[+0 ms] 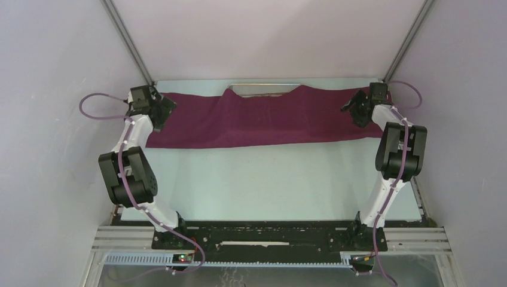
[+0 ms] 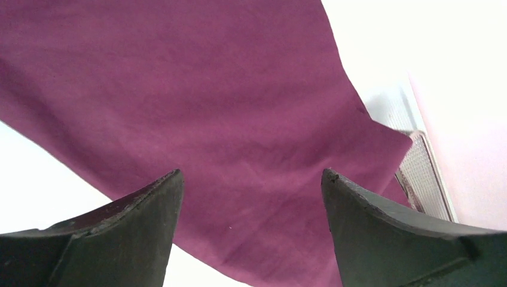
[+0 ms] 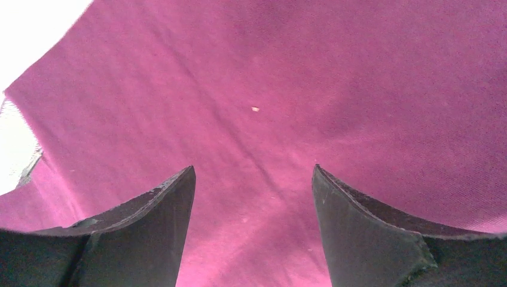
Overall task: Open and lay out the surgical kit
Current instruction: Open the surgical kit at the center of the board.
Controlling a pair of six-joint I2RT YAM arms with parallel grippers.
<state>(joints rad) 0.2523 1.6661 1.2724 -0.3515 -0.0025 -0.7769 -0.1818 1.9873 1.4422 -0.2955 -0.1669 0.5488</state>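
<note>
Maroon-purple cloth wrap (image 1: pixel 263 122) lies along far edge of the surface (image 1: pixel 257 179), long axis left–right, over silver wire-mesh tray (image 1: pixel 263 89) (only its rim shows). Left pincer (image 1: pixel 159 112) at its left end, right pincer (image 1: pixel 357 110) at right end; both apart, empty.

Plain maroon-purple cloth (image 1: pixel 263 122), silver wire-mesh tray (image 2: pixel 425 176).

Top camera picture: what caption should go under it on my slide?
Left gripper and right gripper, both open, at opposite ends of the purple cloth draped over a metal tray.
</note>
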